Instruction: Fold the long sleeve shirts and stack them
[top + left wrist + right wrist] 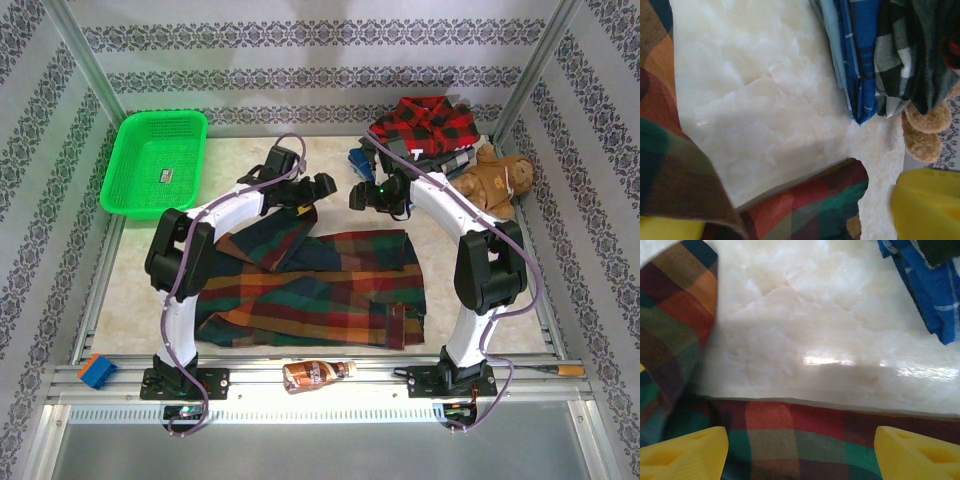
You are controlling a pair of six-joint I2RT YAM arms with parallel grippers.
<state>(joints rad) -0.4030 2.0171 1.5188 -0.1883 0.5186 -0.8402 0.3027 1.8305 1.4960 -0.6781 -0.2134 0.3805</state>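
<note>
Trouble most likely starts at the left gripper, whose yellow plastic fingers stand spread wide with nothing clamped, yet in the left wrist view a fold of the large orange, green, navy and red plaid long sleeve shirt appears to lie over one of them; if that arm lifts or swings away, I judge the cloth could ride along with the finger and pull the sleeve out of place. The plaid shirt lies spread over the middle of the white marbled table, reaching toward the near edge, with one sleeve angled up toward the left gripper. The right gripper hangs near the shirt's far edge, its jaws also wide apart and holding nothing; a pinch taken too deep there could catch two layers at once and give a crooked fold. Close behind both grippers, at the far right corner, sits the pile of other shirts, a red-black check shirt on top and a blue shirt at its near side, with the brown plush teddy bear just beside it; a wide sweep of the right arm might nudge that pile or the bear. A brown bottle lies on the rail at the near edge, near the shirt's hem, and a dragged hem could roll it
</note>
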